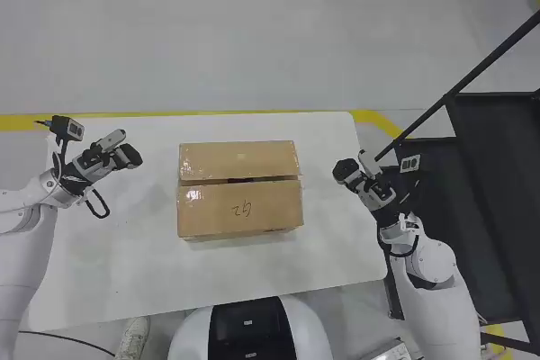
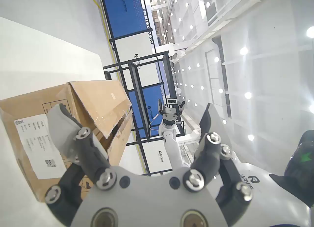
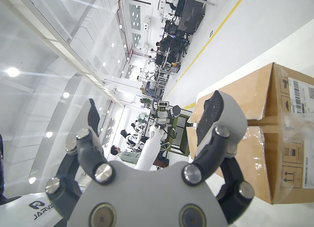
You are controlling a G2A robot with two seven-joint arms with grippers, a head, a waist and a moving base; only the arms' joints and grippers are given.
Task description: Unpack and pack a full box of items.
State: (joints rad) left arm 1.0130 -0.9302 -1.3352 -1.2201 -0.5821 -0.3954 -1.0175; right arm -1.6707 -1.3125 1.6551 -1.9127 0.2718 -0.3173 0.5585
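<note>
A brown cardboard box [image 1: 239, 189] sits near the middle of the white table [image 1: 117, 270], its two long top flaps folded down but not sealed, a dark seam running between them and the edges lifted slightly in the left wrist view; what it contains cannot be seen. The likely trouble lies with those loose flaps: a finger coming in too low could catch the side wall instead of the flap edge and shove the whole box across the smooth tabletop, and a flap raised by one arm alone may drop back over the opening. The left gripper [image 1: 130, 155] hangs off one short end of the box, the right gripper [image 1: 346, 171] off the other, both well apart from the cardboard and pointed inward at it. Each claw is spread wide and holds nothing, as the left gripper [image 2: 133, 115] and the right gripper [image 3: 154, 105] show in their own wrist views. A dark metal rack [image 1: 495, 180] stands just beside the right arm, a possible snag for a wide swing.
</note>
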